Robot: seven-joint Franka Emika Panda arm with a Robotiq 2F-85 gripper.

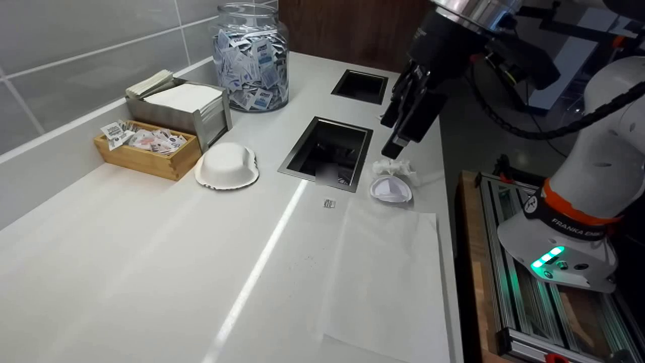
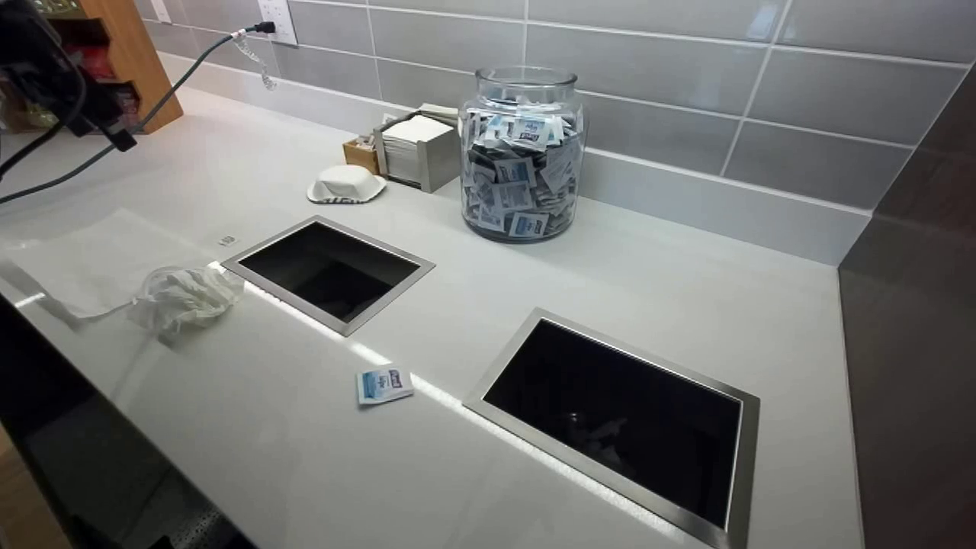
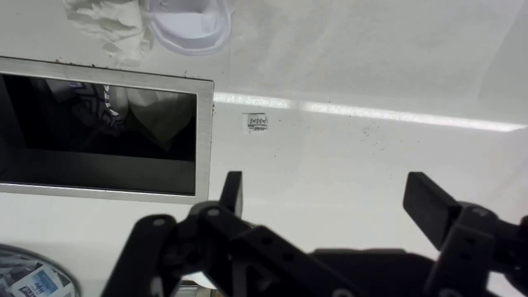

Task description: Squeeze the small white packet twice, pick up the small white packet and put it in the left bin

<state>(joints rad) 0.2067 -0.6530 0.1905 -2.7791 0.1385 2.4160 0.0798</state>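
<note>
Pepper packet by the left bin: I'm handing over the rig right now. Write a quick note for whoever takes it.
Gripper: open and empty, above the counter.
Small white pepper packet: on the counter, just off one end of the left bin, not touching it.
Done: the pictures don't show whether either squeeze has been made; the packet is not yet binned.
Remaining: confirm or make the two squeezes, then pick up the packet and put it in the left bin.
</note>
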